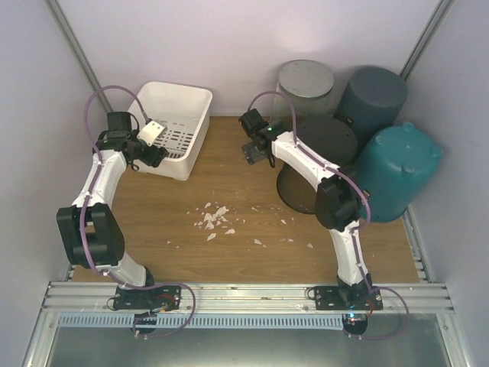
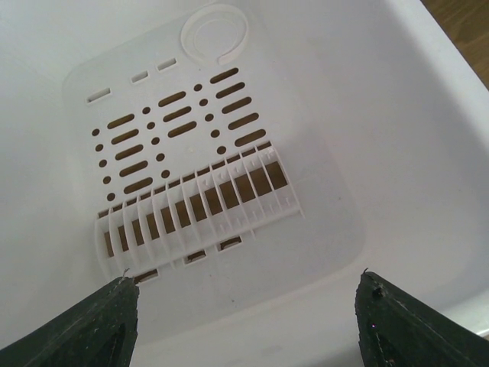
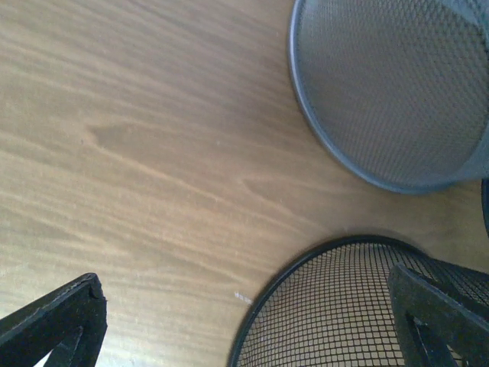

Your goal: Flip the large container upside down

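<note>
Left gripper [image 2: 244, 287] hangs over the white tub [image 1: 172, 99], jaws apart, holding nothing. Right gripper [image 3: 244, 279] gapes wide over the table [image 3: 153, 153], beside a black mesh bin [image 3: 336, 306].

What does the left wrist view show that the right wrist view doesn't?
Only the left wrist view shows the white container, seen from above its inside: a slotted floor, a ribbed rack and a raised ring near the far wall. Only the right wrist view shows a grey mesh bin and, nearer, the rim of a black mesh bin, with a wide stretch of wooden table beside them. Both show their own tool, the left tool and the right tool, open with nothing between the fingers.
</note>
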{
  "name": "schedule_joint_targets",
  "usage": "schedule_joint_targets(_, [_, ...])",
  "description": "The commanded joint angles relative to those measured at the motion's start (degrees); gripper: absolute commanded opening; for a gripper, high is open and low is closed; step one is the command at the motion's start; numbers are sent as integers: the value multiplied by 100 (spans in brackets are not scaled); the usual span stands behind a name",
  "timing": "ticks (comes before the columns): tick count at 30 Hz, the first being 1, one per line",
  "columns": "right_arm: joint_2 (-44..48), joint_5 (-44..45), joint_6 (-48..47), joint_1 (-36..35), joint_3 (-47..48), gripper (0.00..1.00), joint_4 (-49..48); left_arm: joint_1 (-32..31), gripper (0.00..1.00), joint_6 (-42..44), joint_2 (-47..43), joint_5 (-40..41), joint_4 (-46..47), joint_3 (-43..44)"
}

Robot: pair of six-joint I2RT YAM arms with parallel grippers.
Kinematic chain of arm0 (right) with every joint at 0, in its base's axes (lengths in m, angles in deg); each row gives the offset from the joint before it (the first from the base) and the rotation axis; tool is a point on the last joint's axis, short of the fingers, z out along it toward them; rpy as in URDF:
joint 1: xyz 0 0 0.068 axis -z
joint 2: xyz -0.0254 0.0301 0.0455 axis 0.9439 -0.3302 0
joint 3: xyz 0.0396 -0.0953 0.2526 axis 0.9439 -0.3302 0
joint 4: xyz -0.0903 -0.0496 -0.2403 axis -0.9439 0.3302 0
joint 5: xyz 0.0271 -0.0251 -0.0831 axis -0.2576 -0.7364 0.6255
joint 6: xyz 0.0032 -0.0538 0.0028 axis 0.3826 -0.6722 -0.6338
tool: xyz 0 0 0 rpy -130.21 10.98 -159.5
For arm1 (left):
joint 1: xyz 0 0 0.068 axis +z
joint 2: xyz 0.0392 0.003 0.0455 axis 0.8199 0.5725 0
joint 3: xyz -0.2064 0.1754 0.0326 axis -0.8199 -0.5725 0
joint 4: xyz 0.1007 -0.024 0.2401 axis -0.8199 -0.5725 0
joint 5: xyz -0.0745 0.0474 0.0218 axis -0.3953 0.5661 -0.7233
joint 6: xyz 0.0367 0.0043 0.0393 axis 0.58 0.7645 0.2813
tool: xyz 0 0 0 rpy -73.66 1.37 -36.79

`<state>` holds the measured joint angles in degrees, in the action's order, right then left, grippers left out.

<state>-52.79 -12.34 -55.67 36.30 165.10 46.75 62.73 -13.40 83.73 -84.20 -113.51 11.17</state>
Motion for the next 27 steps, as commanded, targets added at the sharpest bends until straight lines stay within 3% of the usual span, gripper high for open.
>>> schedule_joint_targets(1, [660,-53,258,19,-572,100,52,51,77,293,117,-162,-24,-92])
schedule_joint_targets(8, [1217,-249,329,-243,-1126,100,-211,51,77,723,164,-110,-215,-200])
schedule_joint_targets(16, [1600,-192,343,-914,-643,100,-214,51,77,840,249,-30,-26,-466])
schedule_joint_targets(22, [2841,517,592,-1032,-835,100,-429,43,76,656,469,12,128,-539])
schedule_joint_targets(27, [4078,563,583,-1027,-1447,100,-941,45,72,732,508,144,-44,-491])
